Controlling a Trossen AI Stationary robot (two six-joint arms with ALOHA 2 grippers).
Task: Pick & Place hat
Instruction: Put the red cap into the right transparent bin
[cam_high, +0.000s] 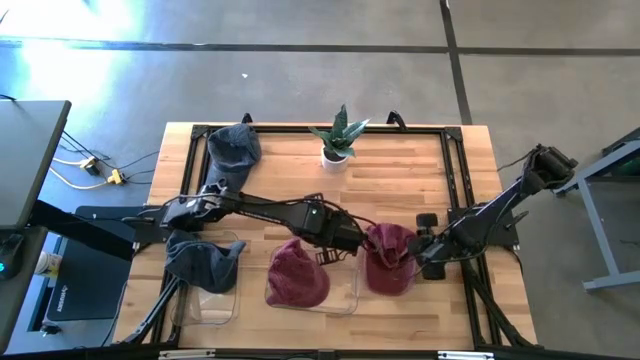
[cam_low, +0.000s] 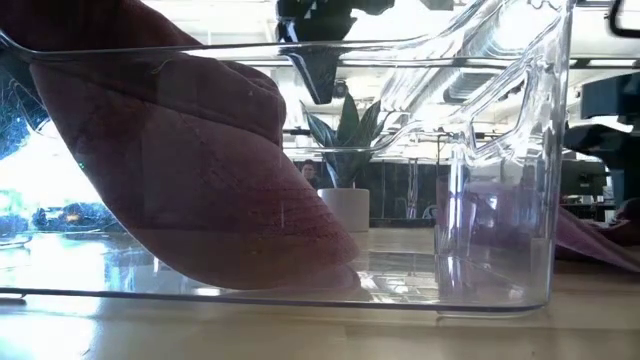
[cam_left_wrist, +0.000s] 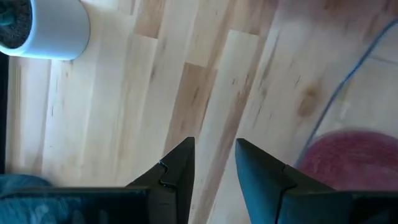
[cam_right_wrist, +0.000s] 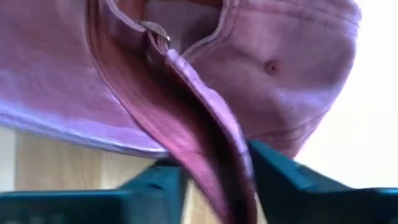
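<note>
A maroon hat (cam_high: 388, 262) lies on the table just right of a clear bin (cam_high: 350, 292). My right gripper (cam_high: 418, 258) is at its right side, closing on its cloth; the right wrist view shows its underside and strap buckle (cam_right_wrist: 158, 37). A second maroon hat (cam_high: 297, 275) rests inside that bin, filling the low view (cam_low: 200, 180). My left gripper (cam_high: 350, 243) hovers nearly shut over bare wood between the two maroon hats, nothing between its fingers (cam_left_wrist: 214, 146). A dark blue hat (cam_high: 200, 262) lies in a clear bin at the near left. My right gripper is closing on a raised fold of the maroon hat's rim (cam_right_wrist: 217, 155), at the back opening below the buckle, between its two fingers (cam_right_wrist: 273, 177). The fingers come steeply from above, on the hat's right side. The rest of the hat lies on the table.
A grey-blue hat (cam_high: 232, 148) lies at the far left corner. A small potted plant (cam_high: 338, 140) stands at the far middle, its white pot also in the left wrist view (cam_left_wrist: 46, 28). A black frame (cam_high: 455, 170) edges the table. Bare wood lies between plant and bins.
</note>
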